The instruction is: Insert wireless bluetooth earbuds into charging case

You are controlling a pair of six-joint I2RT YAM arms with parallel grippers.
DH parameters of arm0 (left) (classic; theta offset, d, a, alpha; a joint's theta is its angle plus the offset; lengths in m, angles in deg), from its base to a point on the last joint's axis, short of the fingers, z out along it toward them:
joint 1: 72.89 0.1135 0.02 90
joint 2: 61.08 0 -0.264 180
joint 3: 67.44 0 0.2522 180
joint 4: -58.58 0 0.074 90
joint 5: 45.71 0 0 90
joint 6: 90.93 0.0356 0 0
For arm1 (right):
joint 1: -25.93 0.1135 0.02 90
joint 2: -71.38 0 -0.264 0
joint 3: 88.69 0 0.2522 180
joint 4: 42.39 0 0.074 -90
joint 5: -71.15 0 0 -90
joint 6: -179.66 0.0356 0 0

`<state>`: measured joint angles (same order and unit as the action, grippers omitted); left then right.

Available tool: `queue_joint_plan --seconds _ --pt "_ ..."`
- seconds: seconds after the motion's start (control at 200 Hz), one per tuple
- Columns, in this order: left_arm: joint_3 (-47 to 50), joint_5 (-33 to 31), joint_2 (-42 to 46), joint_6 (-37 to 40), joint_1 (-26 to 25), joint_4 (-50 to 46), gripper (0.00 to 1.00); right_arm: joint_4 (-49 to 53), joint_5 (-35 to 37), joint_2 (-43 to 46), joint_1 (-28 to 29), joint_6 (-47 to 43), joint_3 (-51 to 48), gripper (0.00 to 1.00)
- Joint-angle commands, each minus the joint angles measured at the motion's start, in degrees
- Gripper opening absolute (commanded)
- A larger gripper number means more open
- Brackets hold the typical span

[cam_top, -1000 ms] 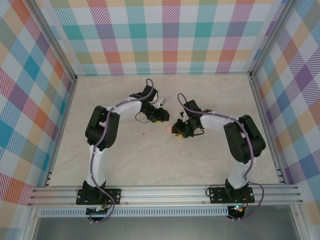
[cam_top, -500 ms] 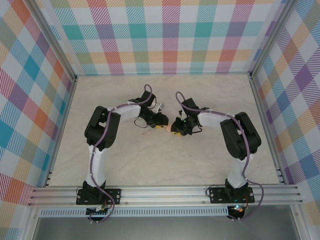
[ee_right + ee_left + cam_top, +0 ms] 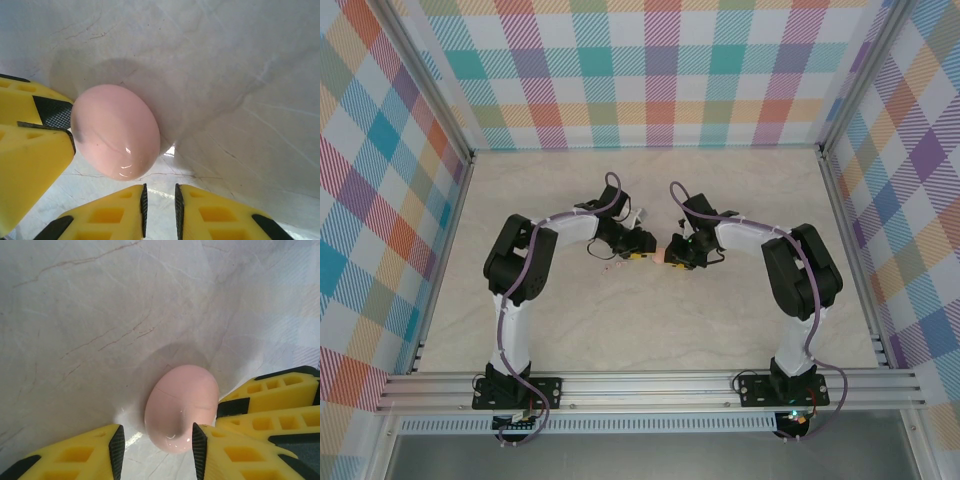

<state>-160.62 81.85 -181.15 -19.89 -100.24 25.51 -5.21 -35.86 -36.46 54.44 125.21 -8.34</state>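
A closed, glossy pink egg-shaped charging case (image 3: 662, 254) lies on the marble table between my two grippers. In the left wrist view the case (image 3: 182, 407) sits at the tips of my left gripper (image 3: 156, 440). That gripper's jaws stand apart; the right finger touches the case and a gap shows at the left finger. My right gripper (image 3: 160, 200) is shut to a slim slit with nothing in it, and the case (image 3: 116, 131) rests just left of its tips. Tiny pale specks, likely earbuds (image 3: 610, 265), lie on the table below my left gripper (image 3: 645, 250).
The right gripper's yellow fingers (image 3: 270, 405) press in beside the case in the left wrist view, and the left gripper's yellow fingers (image 3: 30, 140) show in the right wrist view. Checked walls (image 3: 650, 70) and aluminium rails (image 3: 650, 385) fence the table.
Both grippers have stayed close together around the pink case. The left gripper slid slightly back toward my base, and the right gripper's jaws narrowed a little.
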Motion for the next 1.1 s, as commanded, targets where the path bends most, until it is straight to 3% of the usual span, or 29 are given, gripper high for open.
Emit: queue_joint_plan --seconds 0.0,0.37,1.095 --pt "0.6 0.1 3.0 -1.7 0.2 0.0 0.44 -0.9 -1.4 2.9 -0.3 -0.2 -0.5 0.25" --pt "-2.2 3.2 -0.6 -1.4 1.5 1.2 0.43 -6.4 -4.0 0.5 -1.4 5.6 -1.7 0.24" --pt "-0.2 6.8 -1.8 -1.9 1.0 1.7 0.42 -4.2 -2.6 -3.6 -1.4 4.7 0.9 0.19"
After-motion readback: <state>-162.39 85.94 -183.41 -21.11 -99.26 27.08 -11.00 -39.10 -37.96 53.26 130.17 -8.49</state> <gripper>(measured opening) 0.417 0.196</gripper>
